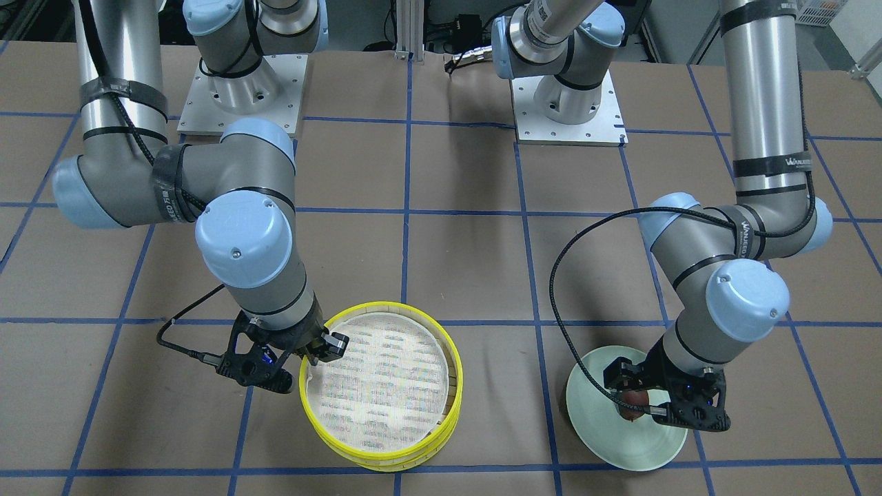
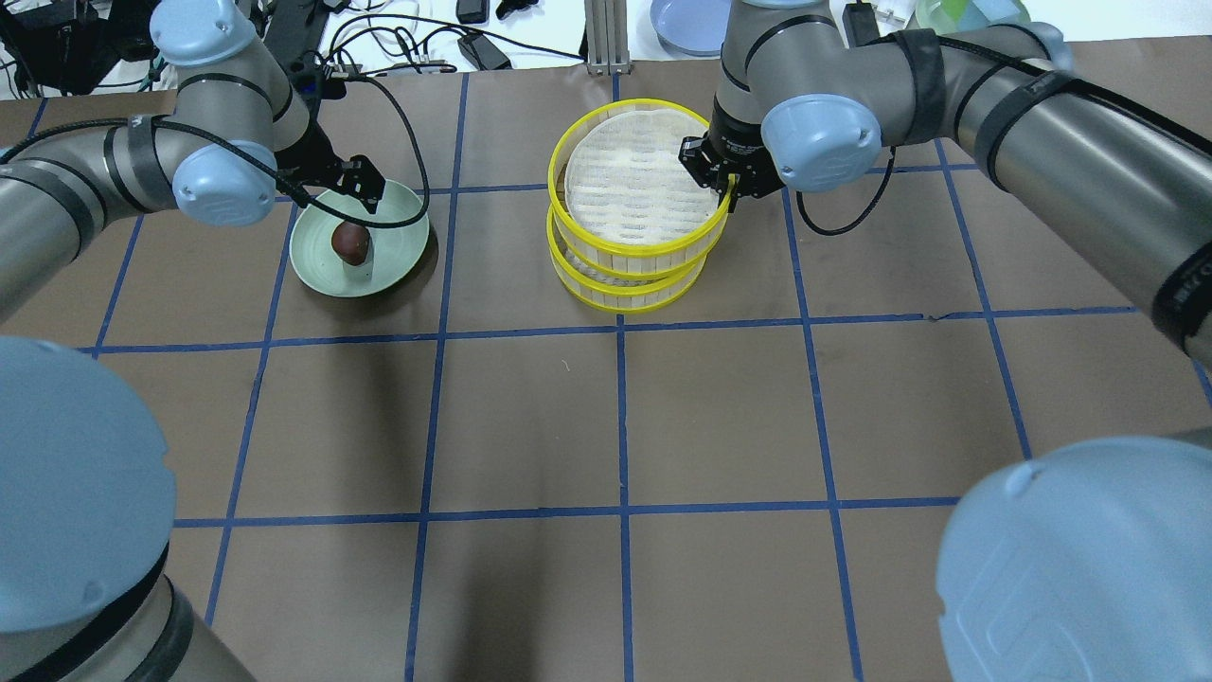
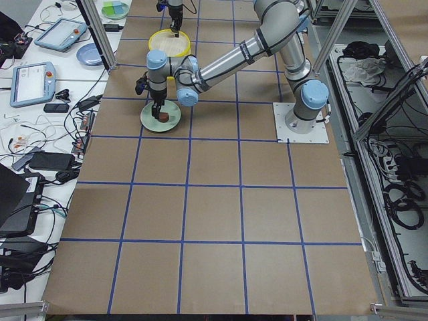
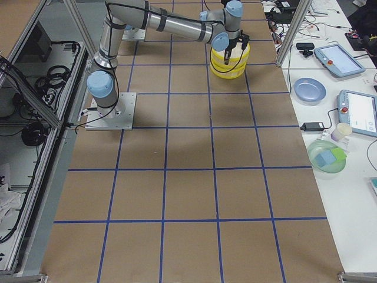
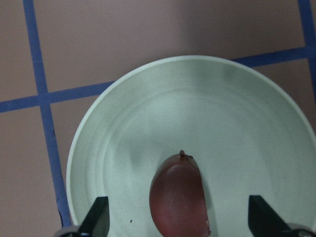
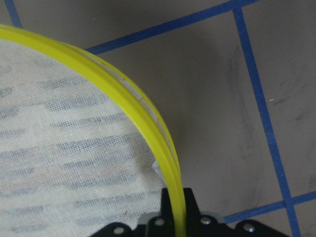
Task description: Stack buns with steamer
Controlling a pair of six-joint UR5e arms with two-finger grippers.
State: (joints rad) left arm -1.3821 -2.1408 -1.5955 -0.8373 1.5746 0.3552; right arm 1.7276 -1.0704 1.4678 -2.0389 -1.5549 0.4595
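Observation:
The dark reddish-brown bun point(image 2: 350, 243) lies on a mint-green plate point(image 2: 398, 260). My left gripper point(image 2: 360, 201) hangs over it, open; in the left wrist view the fingers point(image 5: 98, 217) stand on either side of the bun point(image 5: 178, 197), apart from it. The two yellow-rimmed steamer tiers are stacked. The upper tier point(image 2: 606, 251) sits shifted and tilted on the lower tier point(image 2: 620, 306). My right gripper point(image 2: 724, 185) is shut on the upper tier's rim point(image 6: 163, 143). The upper liner point(image 1: 386, 375) is bare. The cream bun is out of view.
The brown table has a blue tape grid point(image 2: 620, 327). Beyond its far edge lie cables point(image 2: 417, 43) and a blue plate point(image 2: 686, 24). Both arm bases point(image 1: 241, 96) stand at the robot's side of the table.

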